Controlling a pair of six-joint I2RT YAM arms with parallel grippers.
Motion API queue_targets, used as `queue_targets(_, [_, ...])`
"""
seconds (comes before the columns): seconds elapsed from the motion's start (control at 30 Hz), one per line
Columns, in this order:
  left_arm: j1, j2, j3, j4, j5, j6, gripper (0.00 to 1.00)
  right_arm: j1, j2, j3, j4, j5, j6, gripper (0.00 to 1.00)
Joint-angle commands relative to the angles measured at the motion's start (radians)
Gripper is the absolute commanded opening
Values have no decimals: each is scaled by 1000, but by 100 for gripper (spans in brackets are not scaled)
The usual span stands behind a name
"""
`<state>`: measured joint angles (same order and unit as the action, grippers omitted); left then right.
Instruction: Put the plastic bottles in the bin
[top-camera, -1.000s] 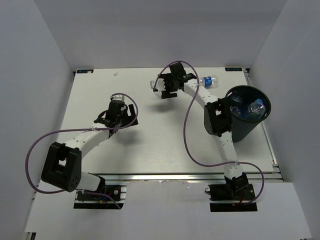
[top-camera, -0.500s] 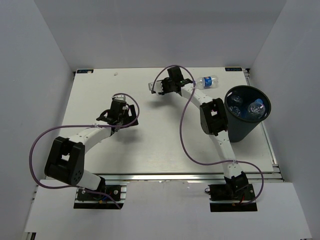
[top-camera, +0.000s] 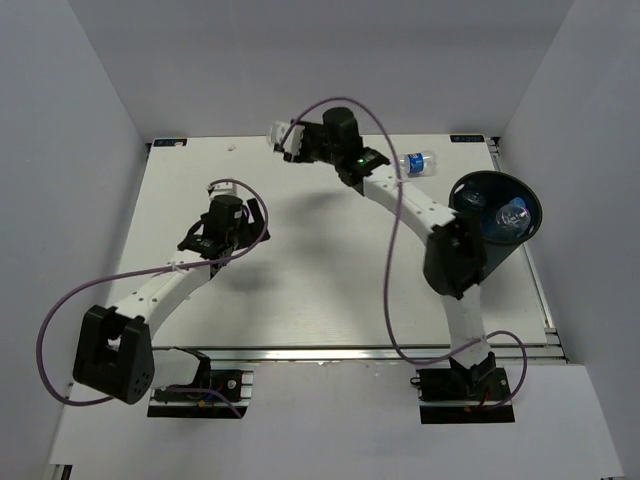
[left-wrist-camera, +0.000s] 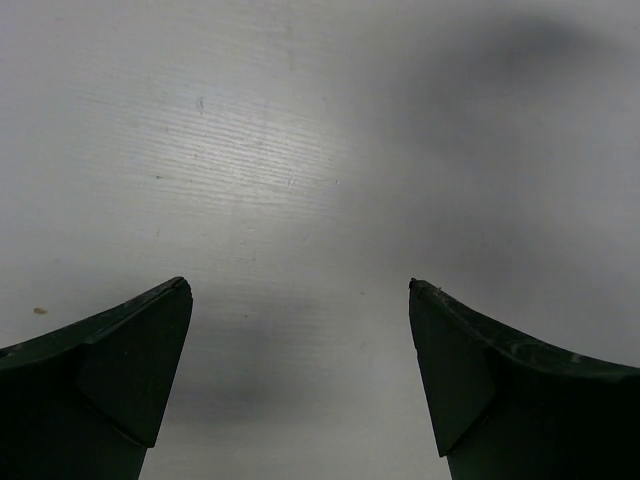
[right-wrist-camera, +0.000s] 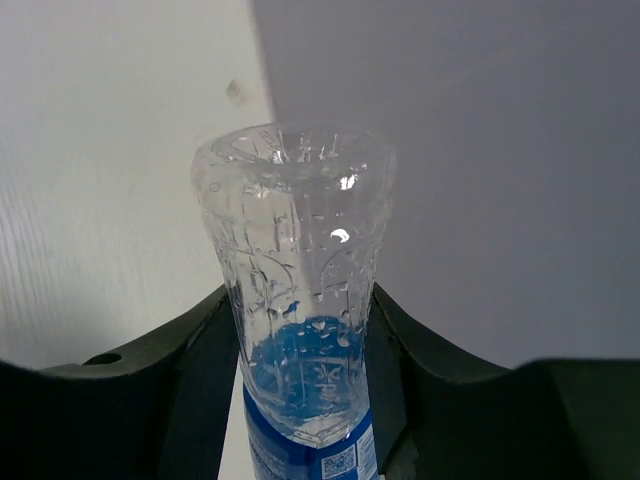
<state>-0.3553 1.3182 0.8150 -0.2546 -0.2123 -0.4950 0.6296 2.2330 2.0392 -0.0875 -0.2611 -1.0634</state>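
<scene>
My right gripper (right-wrist-camera: 300, 335) is shut on a clear plastic bottle (right-wrist-camera: 295, 230) with a blue label, its base pointing away from the wrist. From above, that bottle (top-camera: 283, 134) hangs lifted over the table's back edge, with the right gripper (top-camera: 303, 143) around it. A second plastic bottle (top-camera: 418, 162) lies on the table near the back right. The black bin (top-camera: 495, 175) stands at the right with bottles (top-camera: 512, 214) inside. My left gripper (left-wrist-camera: 300, 290) is open over bare table; from above the left gripper (top-camera: 242, 222) is left of centre.
White walls close in the table at the back and both sides. The right arm's purple cable (top-camera: 392, 260) loops over the middle of the white tabletop (top-camera: 320, 290). The bin sits close to the table's right edge.
The right gripper closed on a bottle and lifted it up and back-left toward the rear wall. The left arm shifted slightly left and back, still open.
</scene>
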Motion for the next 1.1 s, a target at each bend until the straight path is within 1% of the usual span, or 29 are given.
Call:
queue_targets(0.0, [-1,-111,10,-3,-74,-42,98,-2,-300,-126,294,106,382,0])
queue_targets(0.03, [-1,-122,9,-11,-87,-45,98,-7,-413,-189,331,164,472,0])
queue_targets(0.07, [-1,-131,7,-14,-101,-53,98,-13,-464,-250,362,300,509,0])
queue_targets(0.1, [-1,-148,7,-15,-104,-57,98,-22,-569,-352,380,356,541,0])
queue_targets(0.13, [-1,-152,9,-11,-105,-57,98,-50,-619,-393,367,437,603,0])
queue_targets(0.17, [-1,-157,10,-8,-102,-56,98,-66,-663,-430,341,469,629,0])
queue_targets(0.2, [-1,-163,13,-3,-101,-56,98,-86,-756,-504,303,509,661,0])
queue_targets(0.23, [-1,-166,18,1,-101,-54,98,-134,-804,-549,293,581,699,0])
queue_targets(0.27, [-1,-168,21,2,-101,-53,98,-163,-849,-595,289,592,770,0])
queue_targets(0.3, [-1,-168,29,2,-93,-50,98,-197,-933,-678,279,586,804,0])
queue_targets(0.33, [-2,-168,30,0,-91,-47,98,-268,-967,-709,241,562,834,0])
queue_targets(0.37, [-1,-168,30,0,-93,-47,98,-296,-996,-732,214,568,882,0])
queue_targets(0.43, [-1,-168,24,5,-93,-48,98,-356,-1071,-787,134,647,910,0])
queue_targets(0.53, [-1,-165,16,12,-90,-48,98,-407,-1162,-878,104,718,966,0])
queue_targets(0.67, [-1,-148,19,12,-93,-43,98,-449,-1202,-928,26,655,1016,1])
queue_targets(0.7, [-1,-142,18,12,-93,-43,98,-452,-1196,-930,11,649,1023,5])
queue_targets(0.77, [-1,-136,19,9,-91,-43,98,-458,-1187,-930,-20,668,1057,10])
queue_targets(0.87, [-1,-139,18,3,-96,-39,98,-459,-1184,-924,-41,697,1093,51])
queue_targets(0.9, [-1,-142,19,2,-99,-37,98,-459,-1181,-897,-41,701,1091,81])
queue_targets(0.93, [-1,-142,19,2,-101,-36,98,-459,-1178,-872,-50,704,1091,89])
queue_targets(1.0, [-1,-142,18,0,-111,-33,98,-458,-1162,-780,-75,707,1073,89])
queue_targets(1.07, [-1,-139,16,0,-122,-33,98,-458,-1159,-734,-93,734,1051,89])
